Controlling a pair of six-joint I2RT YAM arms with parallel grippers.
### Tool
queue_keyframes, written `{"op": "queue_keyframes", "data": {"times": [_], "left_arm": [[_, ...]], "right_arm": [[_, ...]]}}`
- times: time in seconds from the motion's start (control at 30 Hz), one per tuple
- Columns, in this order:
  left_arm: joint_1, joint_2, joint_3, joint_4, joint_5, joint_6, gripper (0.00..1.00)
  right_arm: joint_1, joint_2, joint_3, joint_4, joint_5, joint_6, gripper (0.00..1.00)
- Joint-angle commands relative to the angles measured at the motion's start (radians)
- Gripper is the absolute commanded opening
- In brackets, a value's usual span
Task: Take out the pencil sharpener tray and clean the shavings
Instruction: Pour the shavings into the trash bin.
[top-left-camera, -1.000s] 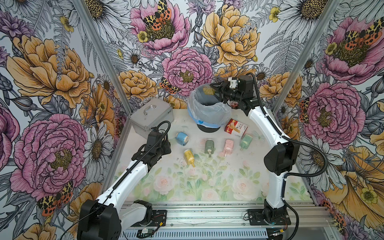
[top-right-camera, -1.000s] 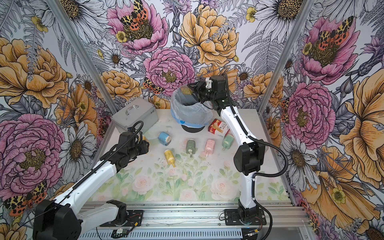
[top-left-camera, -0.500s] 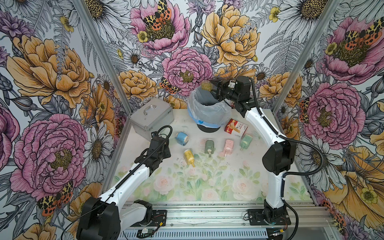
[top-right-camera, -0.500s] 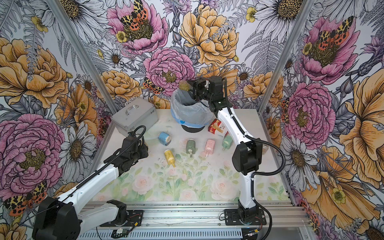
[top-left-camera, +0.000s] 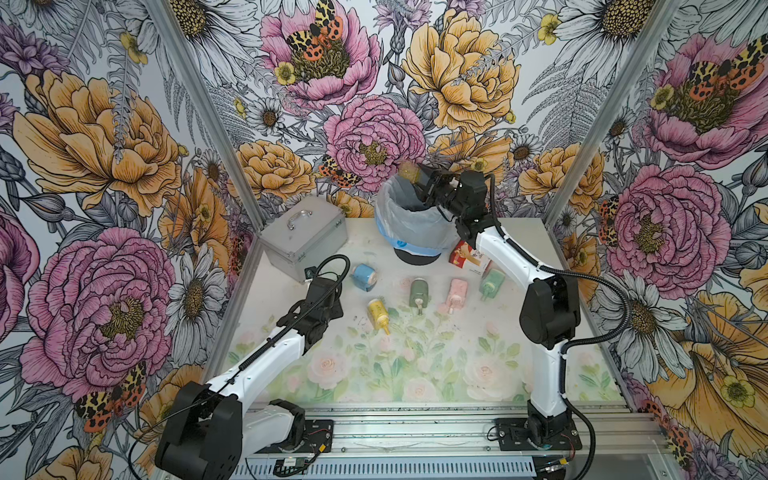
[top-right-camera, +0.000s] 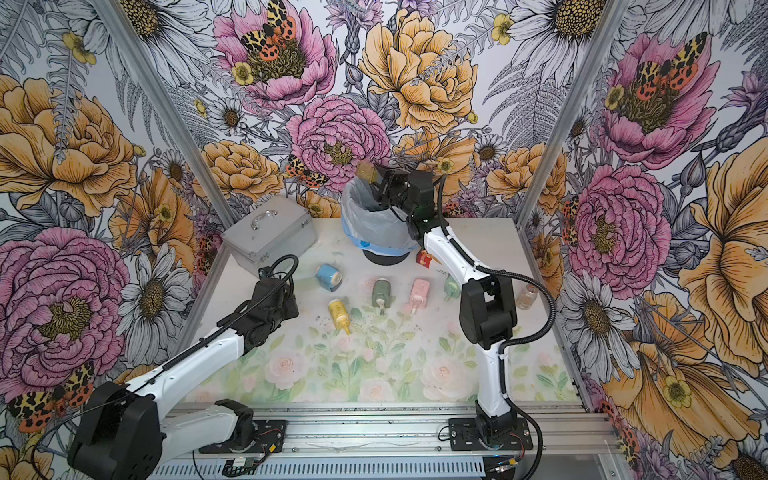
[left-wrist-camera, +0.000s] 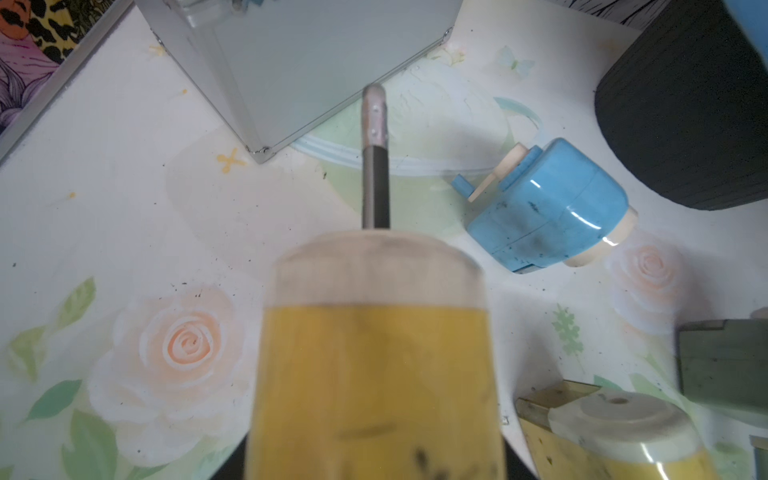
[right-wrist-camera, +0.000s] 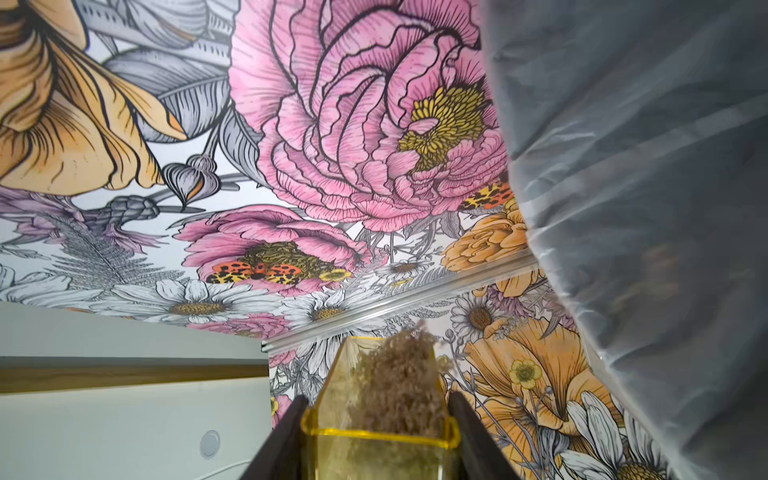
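Only right wrist | shavings (right-wrist-camera: 399, 374) heaped in tray (right-wrist-camera: 338, 399) | right gripper (right-wrist-camera: 378, 419) clamped

My tray (right-wrist-camera: 332, 399), clear yellow, sits pinched by its sides in my right gripper (right-wrist-camera: 377, 397), up in the air at the bin's (top-left-camera: 407, 232) far rim. A brownish fuzzy clump of shavings (right-wrist-camera: 399, 374) fills it, poking past its open end. Dark flecks (left-wrist-camera: 183, 286) dot the mat (left-wrist-camera: 124, 216).

Blurred yellow sharpener (left-wrist-camera: 376, 365), seemingly edge-cropped
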Motion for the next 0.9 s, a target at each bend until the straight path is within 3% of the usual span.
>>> {"op": "queue_keyframes", "data": {"times": [0.0,0.4,0.67,0.87], "left_arm": [[-0.017,0.004,-0.01,0.076,-0.056,-0.035,0.0],[-0.064,0.059,-0.007,0.093,-0.133,-0.032,0.0],[-0.033,0.061,-0.065,0.21,-0.144,0.027,0.0],[0.014,0.052,-0.138,0.335,-0.118,0.029,0.0]], "right_arm": [[0.017,-0.078,-0.045,0.107,0.096,0.225,0.17],[0.033,-0.102,-0.069,0.118,0.08,0.227,0.17],[0.036,-0.12,-0.163,0.176,0.032,0.168,0.17],[0.011,-0.137,-0.183,0.152,-0.036,0.038,0.16]]}}
